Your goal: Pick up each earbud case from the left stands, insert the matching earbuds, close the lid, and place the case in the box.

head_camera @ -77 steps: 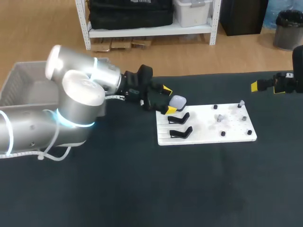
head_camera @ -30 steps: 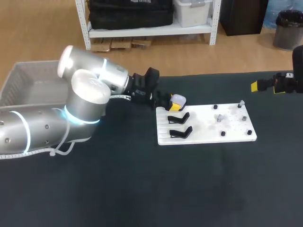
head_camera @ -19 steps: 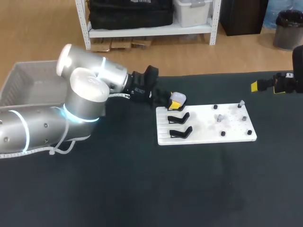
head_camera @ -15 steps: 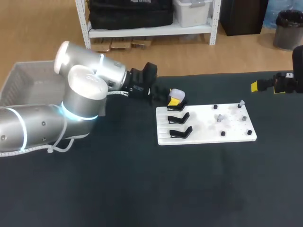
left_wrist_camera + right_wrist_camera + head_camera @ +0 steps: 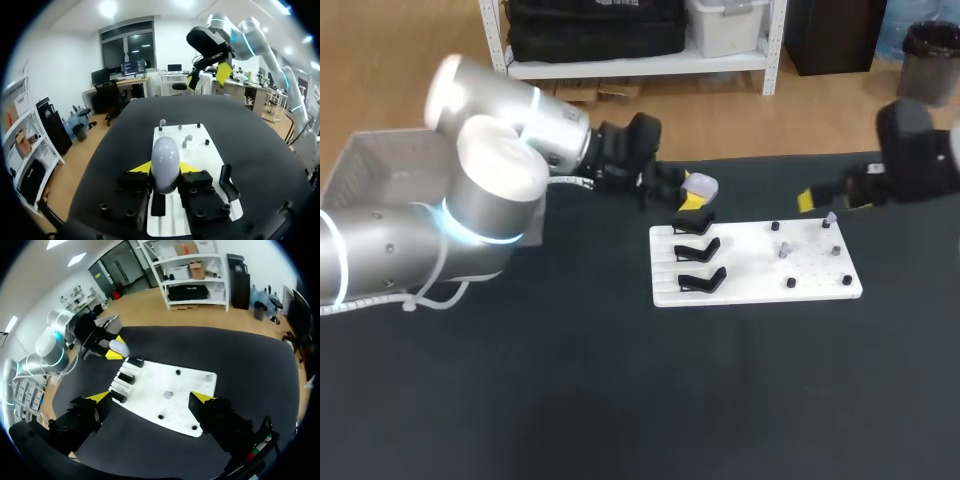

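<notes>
The left gripper point(image 5: 165, 169) is clamped on the pale, closed earbud case point(image 5: 165, 156), holding it just above the farthest of three black stands point(image 5: 692, 226) on the white board point(image 5: 760, 272), while the right gripper point(image 5: 152, 399), fingers spread wide and empty, hangs near the board's far right corner.

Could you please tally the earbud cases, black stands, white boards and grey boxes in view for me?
earbud case: 1
black stands: 3
white board: 1
grey box: 1
Total: 6
</notes>
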Motion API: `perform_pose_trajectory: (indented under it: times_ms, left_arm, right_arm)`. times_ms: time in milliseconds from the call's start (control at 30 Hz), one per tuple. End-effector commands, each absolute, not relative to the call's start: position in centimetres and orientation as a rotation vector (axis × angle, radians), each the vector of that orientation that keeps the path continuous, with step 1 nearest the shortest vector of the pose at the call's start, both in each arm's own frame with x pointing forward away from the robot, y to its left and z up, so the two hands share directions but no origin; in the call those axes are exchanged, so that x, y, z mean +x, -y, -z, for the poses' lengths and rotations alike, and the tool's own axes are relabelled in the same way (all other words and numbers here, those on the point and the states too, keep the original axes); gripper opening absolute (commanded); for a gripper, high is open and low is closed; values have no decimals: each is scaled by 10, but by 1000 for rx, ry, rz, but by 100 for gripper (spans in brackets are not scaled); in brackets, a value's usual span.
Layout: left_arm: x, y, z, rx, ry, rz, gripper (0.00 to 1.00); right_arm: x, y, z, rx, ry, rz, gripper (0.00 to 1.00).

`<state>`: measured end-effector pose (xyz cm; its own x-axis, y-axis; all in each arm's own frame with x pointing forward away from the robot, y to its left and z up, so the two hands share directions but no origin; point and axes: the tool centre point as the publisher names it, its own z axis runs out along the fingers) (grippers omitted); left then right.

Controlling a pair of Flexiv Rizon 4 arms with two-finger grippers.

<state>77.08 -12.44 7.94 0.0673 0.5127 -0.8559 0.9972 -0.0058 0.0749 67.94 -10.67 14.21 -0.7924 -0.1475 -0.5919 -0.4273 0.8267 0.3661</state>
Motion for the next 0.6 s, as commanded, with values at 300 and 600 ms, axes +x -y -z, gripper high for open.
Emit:
perform_pose_trajectory:
  times_ms: [300, 600]
  left_arm:
    - [755, 143, -91, 1620, -1509, 791, 0]
    - [740, 146, -100, 1660, -1462, 826, 0]
  right_arm:
    - [690, 53, -129, -561, -2501, -727, 100]
    - [697, 35, -118, -600, -2529, -736, 100]
